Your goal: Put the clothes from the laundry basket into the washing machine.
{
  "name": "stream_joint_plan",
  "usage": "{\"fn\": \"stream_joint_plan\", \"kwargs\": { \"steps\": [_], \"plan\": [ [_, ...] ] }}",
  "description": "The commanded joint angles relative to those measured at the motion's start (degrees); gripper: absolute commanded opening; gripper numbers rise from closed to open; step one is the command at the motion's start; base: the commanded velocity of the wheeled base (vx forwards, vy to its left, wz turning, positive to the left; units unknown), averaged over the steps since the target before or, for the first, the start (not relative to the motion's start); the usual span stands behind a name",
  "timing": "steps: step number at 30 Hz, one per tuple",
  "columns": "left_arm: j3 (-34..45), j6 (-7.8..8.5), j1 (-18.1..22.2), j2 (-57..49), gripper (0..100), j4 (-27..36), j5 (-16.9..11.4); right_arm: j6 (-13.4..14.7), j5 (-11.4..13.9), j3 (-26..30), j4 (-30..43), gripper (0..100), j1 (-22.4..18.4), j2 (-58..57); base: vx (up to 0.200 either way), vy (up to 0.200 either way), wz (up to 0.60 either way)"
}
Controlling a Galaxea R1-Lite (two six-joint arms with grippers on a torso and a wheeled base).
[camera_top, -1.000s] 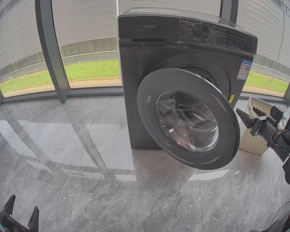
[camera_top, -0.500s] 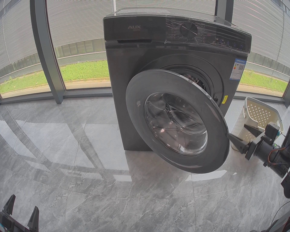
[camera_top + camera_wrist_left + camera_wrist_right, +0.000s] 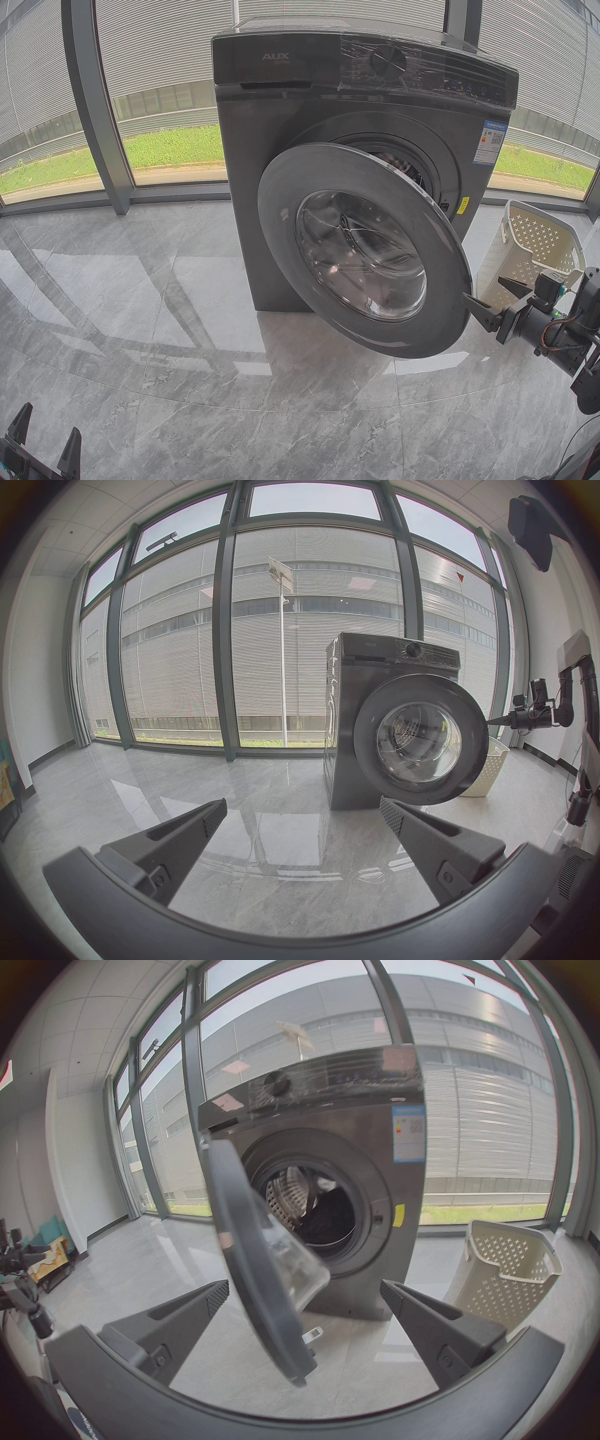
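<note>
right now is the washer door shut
No, the door of the washing machine stands swung wide open, leaving the drum opening uncovered behind it.

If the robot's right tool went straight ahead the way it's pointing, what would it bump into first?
Probably the open washing machine door: its edge sits right in front of the open right tool. How far off it is is hard to tell.

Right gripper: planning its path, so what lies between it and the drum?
The open door, edge-on in the right wrist view, stands partly between the right gripper and the drum.
</note>
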Motion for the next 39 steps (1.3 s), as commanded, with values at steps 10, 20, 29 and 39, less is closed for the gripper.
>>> {"fn": "stream_joint_plan", "kwargs": {
  "steps": [10,20,29,39],
  "plan": [
    [1.01,0.01,0.00,-0.68,100,0.02,0.08,-0.68,-3.76,-2.21,-10.24,100,-7.34,7.87,0.000,0.000,0.00],
    [1.01,-0.16,0.09,-0.68,100,0.02,0.17,-2.18,1.16,6.14,-10.24,100,-0.84,7.52,0.000,0.000,0.00],
    [1.01,-0.16,0.00,-0.68,100,0.02,0.08,-1.65,2.12,7.99,-10.33,100,5.84,7.52,0.000,-0.178,0.00],
    [1.01,0.01,0.00,-0.68,100,0.02,0.08,-0.24,1.51,7.64,-14.72,0,11.20,7.61,0.000,-0.060,0.00]
  ]
}}
